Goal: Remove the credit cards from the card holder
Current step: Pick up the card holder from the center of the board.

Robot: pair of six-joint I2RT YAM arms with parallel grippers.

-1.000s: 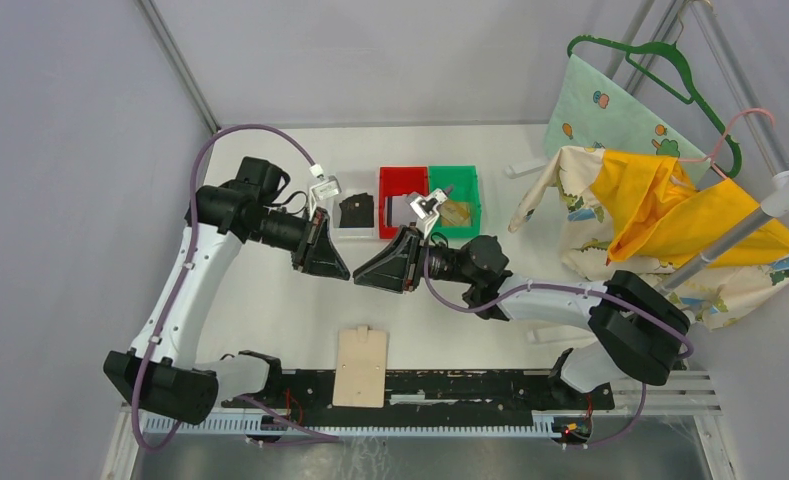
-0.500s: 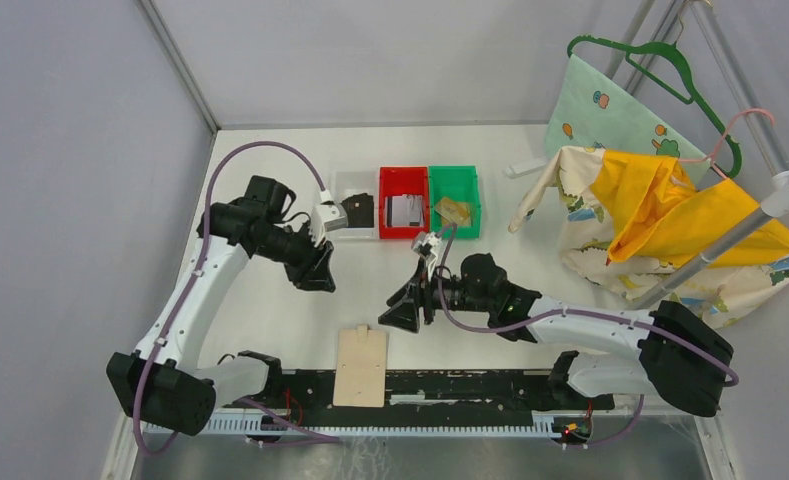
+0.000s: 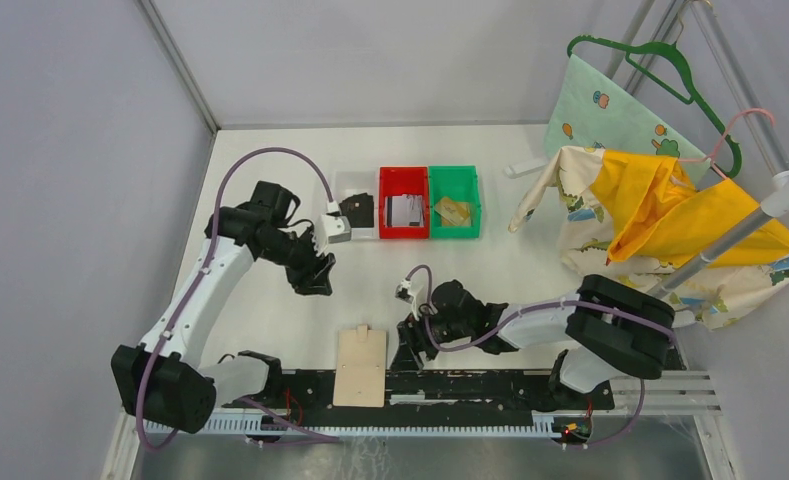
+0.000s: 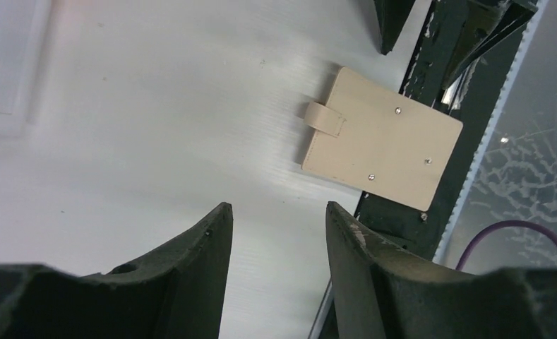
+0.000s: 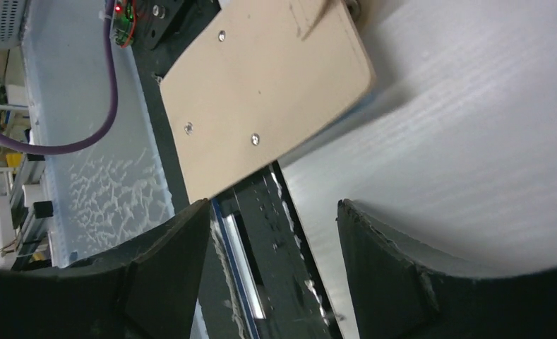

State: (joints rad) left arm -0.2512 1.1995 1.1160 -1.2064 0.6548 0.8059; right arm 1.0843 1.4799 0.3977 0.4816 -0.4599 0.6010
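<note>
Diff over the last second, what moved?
Right tool pulled back toward the near edge and now sits beside the card holder. Left tool drew back slightly too. Both are open; nothing taken or let go. The card holder and the credit cards in the bins stayed put.

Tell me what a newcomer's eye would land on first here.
The bright yellow cloth draped over patterned fabric at the far right stands out most. The red bin and green bin sit side by side mid-table, holding a silvery card and a gold-tan card. The beige card holder lies flat at the near edge, partly over the black rail, the open right gripper beside it.
</note>
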